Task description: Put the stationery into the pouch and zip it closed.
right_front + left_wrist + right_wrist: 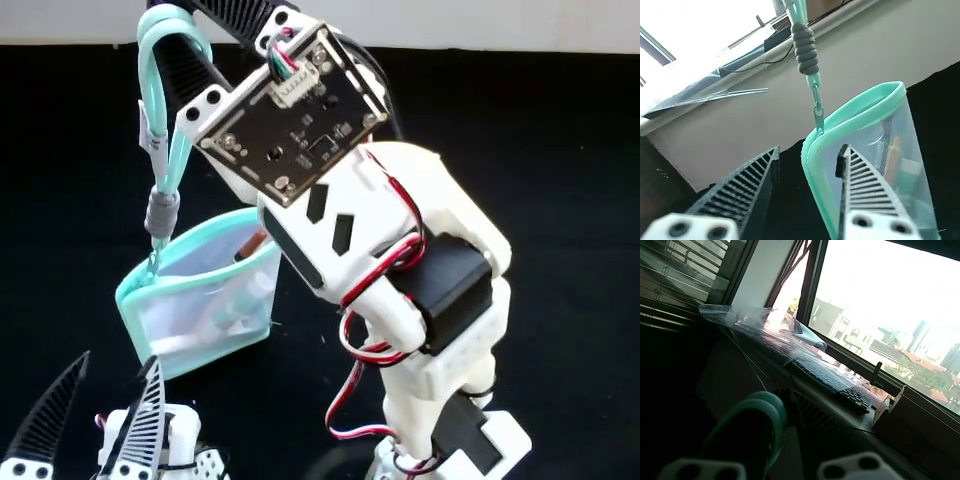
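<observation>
In the high view my left gripper (pixel 118 360) is spread wide just below the pouch (pixel 200 300). The pouch dangles by its strap (pixel 170 110) from my right arm (pixel 420 230). Hanging free like that, I judge it would swing away if nudged.

In the left wrist view the pouch's rim sits between my spread jaws, with the zipper pull (pixel 818 117) just ahead. Pinching the clear wall could crush the stationery (pixel 894 150).

In the right wrist view the strap loops at my right gripper (pixel 785 405). I cannot tell whether it is clamped, and a hard zip tug might slip it off.
</observation>
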`<move>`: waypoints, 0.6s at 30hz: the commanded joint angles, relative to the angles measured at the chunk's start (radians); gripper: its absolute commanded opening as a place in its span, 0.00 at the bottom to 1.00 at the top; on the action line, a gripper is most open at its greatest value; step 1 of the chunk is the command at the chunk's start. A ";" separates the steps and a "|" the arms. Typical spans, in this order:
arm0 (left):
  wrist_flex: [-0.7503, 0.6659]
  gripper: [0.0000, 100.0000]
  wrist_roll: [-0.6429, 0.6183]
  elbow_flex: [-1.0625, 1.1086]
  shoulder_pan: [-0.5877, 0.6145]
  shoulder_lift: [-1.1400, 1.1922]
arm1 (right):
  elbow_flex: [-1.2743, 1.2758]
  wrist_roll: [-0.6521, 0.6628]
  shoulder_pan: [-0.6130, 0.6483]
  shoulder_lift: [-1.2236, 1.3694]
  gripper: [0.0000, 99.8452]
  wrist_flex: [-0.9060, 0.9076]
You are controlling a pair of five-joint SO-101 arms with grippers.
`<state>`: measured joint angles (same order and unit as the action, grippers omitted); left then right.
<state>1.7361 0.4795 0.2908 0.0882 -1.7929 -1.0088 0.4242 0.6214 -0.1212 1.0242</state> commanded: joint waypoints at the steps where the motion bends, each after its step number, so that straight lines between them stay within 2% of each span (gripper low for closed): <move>1: 0.000 0.22 0.104 -0.010 0.016 0.002 | 0.002 -0.012 0.001 -0.027 0.01 -0.002; 9: -0.005 0.22 0.103 0.001 0.016 0.007 | 0.002 -0.012 0.002 -0.027 0.01 0.002; 18: -0.005 0.22 0.103 0.079 0.016 0.005 | -0.010 -0.011 0.007 -0.041 0.01 0.156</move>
<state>1.7361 0.5731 0.3552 0.0898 -1.7929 -1.0088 0.4242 0.6214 -0.1212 1.1331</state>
